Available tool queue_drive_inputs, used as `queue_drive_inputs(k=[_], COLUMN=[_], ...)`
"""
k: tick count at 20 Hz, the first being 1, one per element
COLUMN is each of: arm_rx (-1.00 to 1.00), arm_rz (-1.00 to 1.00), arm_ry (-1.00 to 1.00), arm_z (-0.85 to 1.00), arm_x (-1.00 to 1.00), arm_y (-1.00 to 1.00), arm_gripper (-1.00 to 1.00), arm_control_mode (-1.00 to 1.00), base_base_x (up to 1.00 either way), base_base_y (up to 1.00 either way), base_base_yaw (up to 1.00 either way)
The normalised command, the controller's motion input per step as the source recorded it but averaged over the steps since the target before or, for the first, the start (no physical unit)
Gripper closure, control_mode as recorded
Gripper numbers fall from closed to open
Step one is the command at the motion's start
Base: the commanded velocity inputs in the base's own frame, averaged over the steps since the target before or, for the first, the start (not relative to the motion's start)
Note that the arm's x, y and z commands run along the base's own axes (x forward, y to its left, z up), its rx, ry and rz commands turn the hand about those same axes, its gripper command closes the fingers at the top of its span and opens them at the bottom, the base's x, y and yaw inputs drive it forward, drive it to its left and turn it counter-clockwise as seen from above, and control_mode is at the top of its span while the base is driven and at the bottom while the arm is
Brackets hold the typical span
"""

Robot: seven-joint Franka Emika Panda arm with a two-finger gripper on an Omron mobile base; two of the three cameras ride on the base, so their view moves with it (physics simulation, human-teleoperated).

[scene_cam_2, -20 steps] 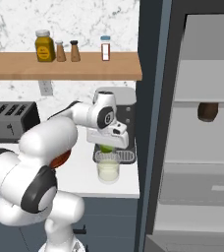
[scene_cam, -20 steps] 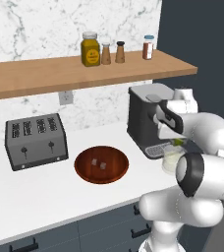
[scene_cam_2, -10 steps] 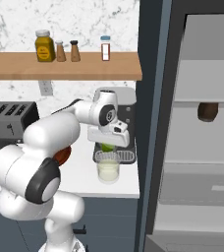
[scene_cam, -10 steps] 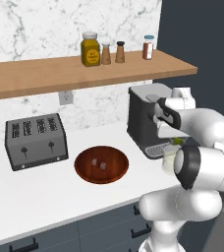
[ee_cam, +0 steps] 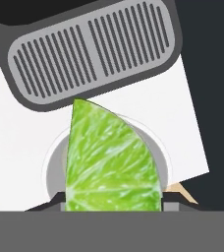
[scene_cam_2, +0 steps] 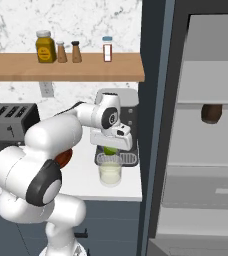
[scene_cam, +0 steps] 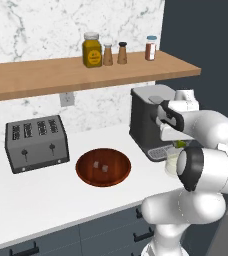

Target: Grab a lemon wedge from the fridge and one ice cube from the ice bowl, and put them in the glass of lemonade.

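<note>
My gripper (scene_cam_2: 111,146) is shut on the lemon wedge (scene_cam_2: 109,150), a yellow-green slice that hangs just above the glass of lemonade (scene_cam_2: 110,174). Looking down from the hand, the lemon wedge (ee_cam: 111,157) covers most of the round rim of the glass of lemonade (ee_cam: 166,165) directly beneath it. The glass of lemonade (scene_cam: 172,163) stands on the white counter in front of the coffee machine (scene_cam: 147,120). The ice bowl (scene_cam: 103,176), reddish-brown, lies to the left with two ice cubes (scene_cam: 105,169) inside. The fridge (scene_cam_2: 206,150) stands open at the right.
A grey toaster (scene_cam: 36,142) sits left of the bowl. A wooden shelf (scene_cam: 86,70) above carries a yellow jar and shakers. The coffee machine's drip grille (ee_cam: 94,49) lies just behind the glass. A dark item (scene_cam_2: 212,113) rests on a fridge shelf.
The arm's elbow has shifted a little; the hand stays over the glass with the wedge still held.
</note>
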Motion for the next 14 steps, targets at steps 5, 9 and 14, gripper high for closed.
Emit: queue_drive_inputs(k=[5, 9, 14], arm_rx=[0.0, 0.0, 0.0], arm_rz=[0.0, 0.0, 0.0], arm_ry=[0.0, 0.0, 0.0], arm_z=[0.0, 0.0, 0.0], arm_x=[0.0, 0.0, 0.0], arm_y=[0.0, 0.0, 0.0], arm_gripper=[-1.0, -1.0, -1.0], arm_control_mode=[-1.0, -1.0, -1.0], base_base_x=[0.0, 0.0, 0.0], base_base_y=[0.0, 0.0, 0.0], base_base_yaw=[0.0, 0.0, 0.0])
